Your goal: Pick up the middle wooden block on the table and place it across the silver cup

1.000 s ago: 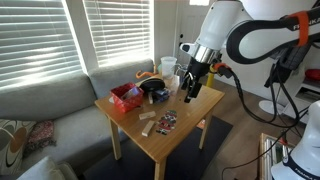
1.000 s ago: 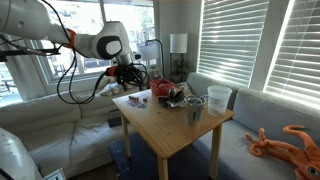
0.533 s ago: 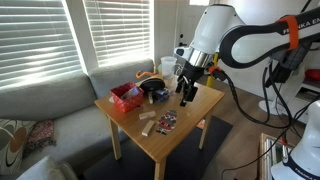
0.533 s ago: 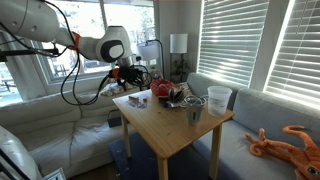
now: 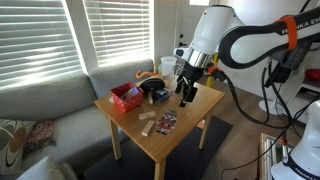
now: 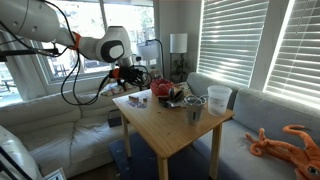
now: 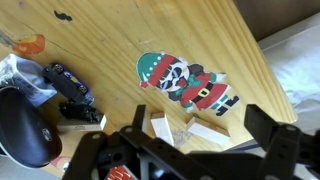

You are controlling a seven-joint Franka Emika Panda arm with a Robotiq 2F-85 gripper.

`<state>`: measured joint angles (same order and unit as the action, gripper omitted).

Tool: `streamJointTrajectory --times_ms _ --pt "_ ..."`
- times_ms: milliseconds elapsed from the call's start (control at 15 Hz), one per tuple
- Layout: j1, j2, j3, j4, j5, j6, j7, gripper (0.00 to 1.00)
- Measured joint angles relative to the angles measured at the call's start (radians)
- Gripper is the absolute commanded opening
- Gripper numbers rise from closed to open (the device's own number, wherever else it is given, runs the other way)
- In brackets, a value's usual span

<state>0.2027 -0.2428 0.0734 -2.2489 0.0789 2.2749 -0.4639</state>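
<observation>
Several light-tan wooden blocks [image 5: 150, 125] lie near the front of the light-wood table [image 5: 192, 118], beside a colourful Santa cut-out [image 5: 167, 121]. In the wrist view two blocks [image 7: 160, 127] [image 7: 208, 131] lie side by side just below the cut-out [image 7: 185, 80]; I cannot tell which is the middle one. My gripper [image 5: 186, 95] hangs open and empty above the table, and it also shows in the other exterior view [image 6: 128, 80]. In the wrist view its fingers [image 7: 200, 128] straddle the two blocks from above. The silver cup [image 6: 195, 112] stands beside the white jug [image 6: 219, 98].
A red box [image 5: 125, 97] and black objects [image 5: 155, 90] crowd the back of the table. A black toy car [image 7: 70, 85] and a black round thing [image 7: 20, 125] lie near the blocks. A grey sofa [image 5: 40, 110] borders the table. An orange plush toy [image 6: 290, 140] lies on the sofa.
Over the last second my gripper shifted a little sideways over the table towards the blocks. It has moved only slowly for the last half second. Nothing on the table moved.
</observation>
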Motion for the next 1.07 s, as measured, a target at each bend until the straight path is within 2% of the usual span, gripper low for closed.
streamJointTrajectory --times_ms 267,667,1067 --pt "0.003 0.025 -0.003 0.000 0.026 0.053 -0.084 1.00" --pt "0.012 0.081 -0.007 0.011 0.136 0.133 -0.257 1.00" --pt "0.012 0.147 -0.005 0.028 0.181 0.232 -0.345 1.00"
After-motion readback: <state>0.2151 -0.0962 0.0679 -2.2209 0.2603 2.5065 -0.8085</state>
